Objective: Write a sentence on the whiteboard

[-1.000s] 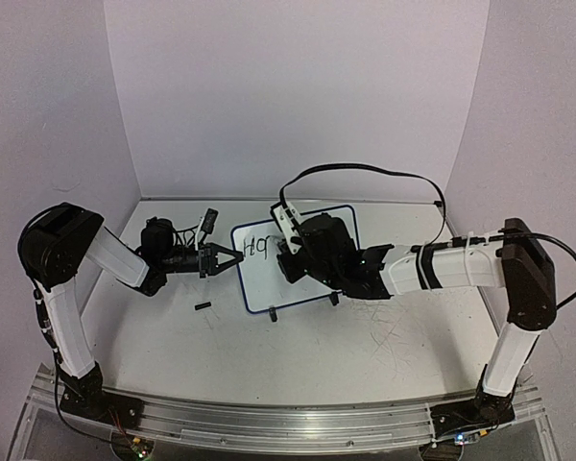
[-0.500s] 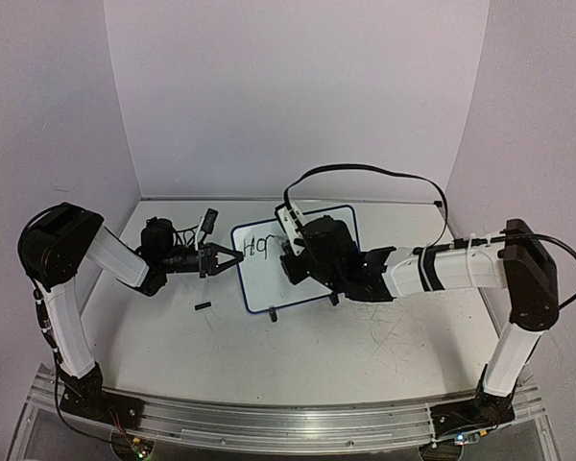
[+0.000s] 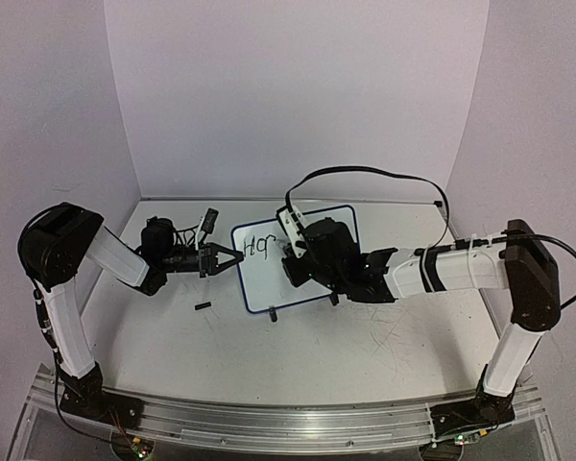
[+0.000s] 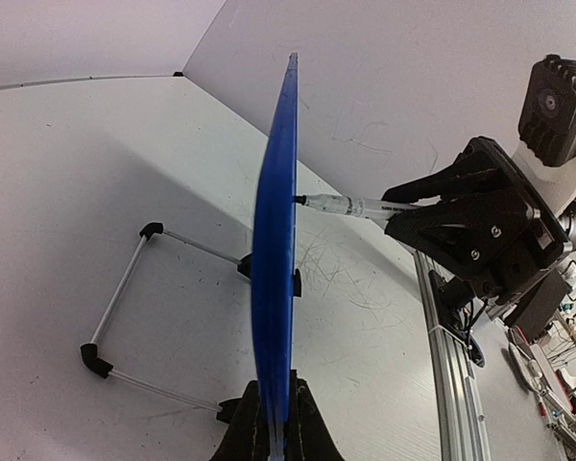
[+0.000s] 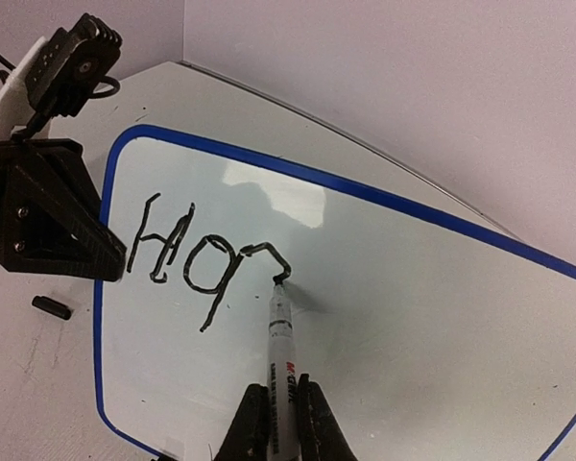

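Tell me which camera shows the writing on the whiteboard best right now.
The right wrist view. The writing sits large on the left part of the whiteboard, each stroke clear, with the marker tip on the rightmost stroke. The top external view shows it small and hard to read. The left wrist view sees the board edge-on, so no writing.

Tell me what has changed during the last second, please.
The right claw, shut on the marker, moved slightly rightward across the whiteboard, and a new hooked stroke appeared after "Hq". Nothing was grasped or released. The left claw stayed shut on the whiteboard's edge; the whiteboard did not move.
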You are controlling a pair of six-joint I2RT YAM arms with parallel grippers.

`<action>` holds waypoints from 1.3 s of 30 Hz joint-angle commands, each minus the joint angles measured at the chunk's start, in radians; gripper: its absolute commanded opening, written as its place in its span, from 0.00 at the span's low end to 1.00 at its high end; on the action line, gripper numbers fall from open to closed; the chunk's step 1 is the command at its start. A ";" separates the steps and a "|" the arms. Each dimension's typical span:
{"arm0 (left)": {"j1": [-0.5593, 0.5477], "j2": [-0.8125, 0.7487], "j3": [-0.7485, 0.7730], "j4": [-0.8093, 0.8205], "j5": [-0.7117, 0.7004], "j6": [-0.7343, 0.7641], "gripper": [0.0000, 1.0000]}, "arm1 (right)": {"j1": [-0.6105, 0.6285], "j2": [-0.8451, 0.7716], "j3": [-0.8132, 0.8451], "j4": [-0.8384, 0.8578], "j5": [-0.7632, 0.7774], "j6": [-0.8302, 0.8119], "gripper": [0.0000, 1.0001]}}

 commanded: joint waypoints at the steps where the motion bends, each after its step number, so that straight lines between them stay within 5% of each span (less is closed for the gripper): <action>1: -0.016 0.005 0.009 -0.072 -0.010 0.056 0.00 | 0.002 -0.026 -0.002 -0.013 -0.012 0.014 0.00; 32: -0.016 0.001 0.006 -0.075 -0.012 0.060 0.00 | 0.007 0.039 0.073 -0.012 -0.050 0.014 0.00; 39: -0.016 0.002 0.004 -0.074 -0.015 0.062 0.00 | 0.009 -0.078 -0.001 0.042 -0.071 0.014 0.00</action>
